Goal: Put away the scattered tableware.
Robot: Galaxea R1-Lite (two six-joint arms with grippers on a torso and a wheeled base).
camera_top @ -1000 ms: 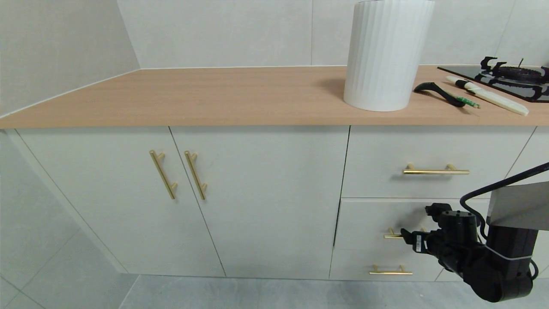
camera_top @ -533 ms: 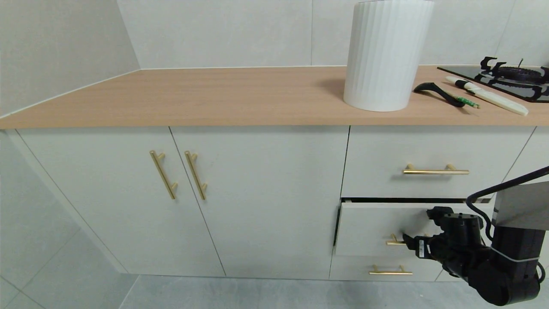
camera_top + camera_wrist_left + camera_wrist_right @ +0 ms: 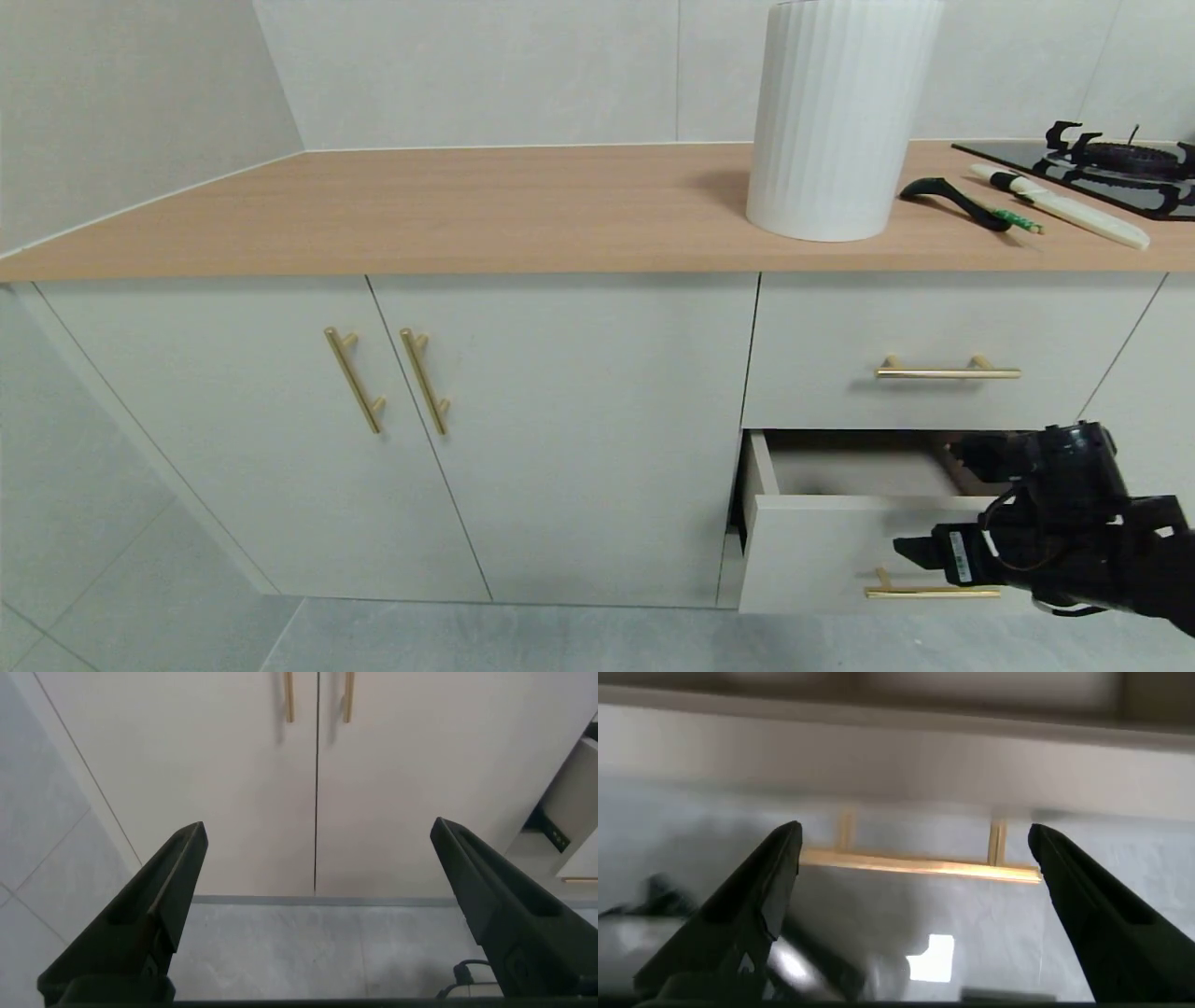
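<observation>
The white ribbed container (image 3: 831, 121) loses its top at the head view's upper edge. The stove (image 3: 1116, 168), at the right end of the counter (image 3: 467, 215), is cut by the right edge. The right gripper (image 3: 929, 499) hides the right inner end of the drawer (image 3: 840, 551). In the right wrist view the drawer handle (image 3: 920, 865) is blurred.
</observation>
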